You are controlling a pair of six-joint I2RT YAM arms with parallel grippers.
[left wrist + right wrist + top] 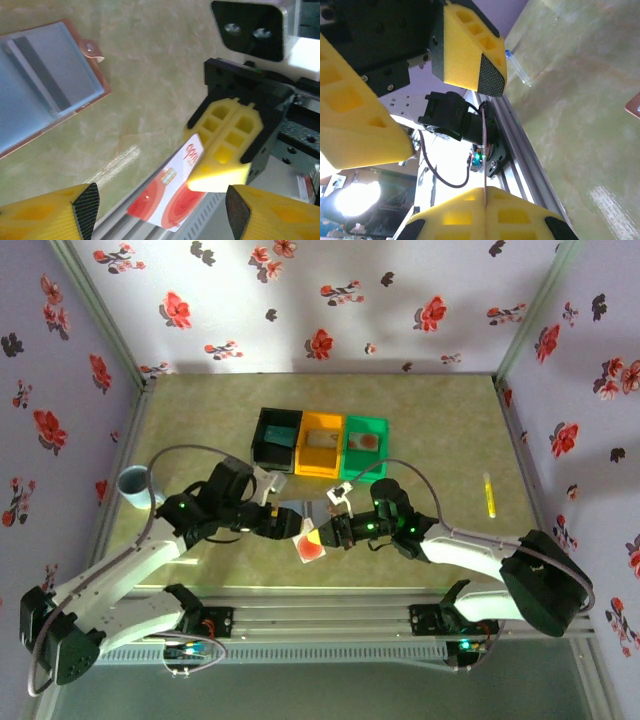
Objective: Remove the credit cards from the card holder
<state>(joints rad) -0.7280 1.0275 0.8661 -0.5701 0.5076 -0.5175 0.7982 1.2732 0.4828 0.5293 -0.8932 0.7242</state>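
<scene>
Right fingers (227,150) pinch the red-spotted card (167,202); left fingers (45,215) stand wide, empty. Hand it over in the air: close the left fingers on it, then let go with the right

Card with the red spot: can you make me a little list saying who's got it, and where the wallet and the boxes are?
card: pale with an orange-red spot, held up off the table
right end effector: shut on the card
left end effector: open, one finger on each side of the card
card holder: lying open on the table, blue-grey inside facing up
bins: black bin, orange bin, green bin, side by side behind the card holder
</scene>
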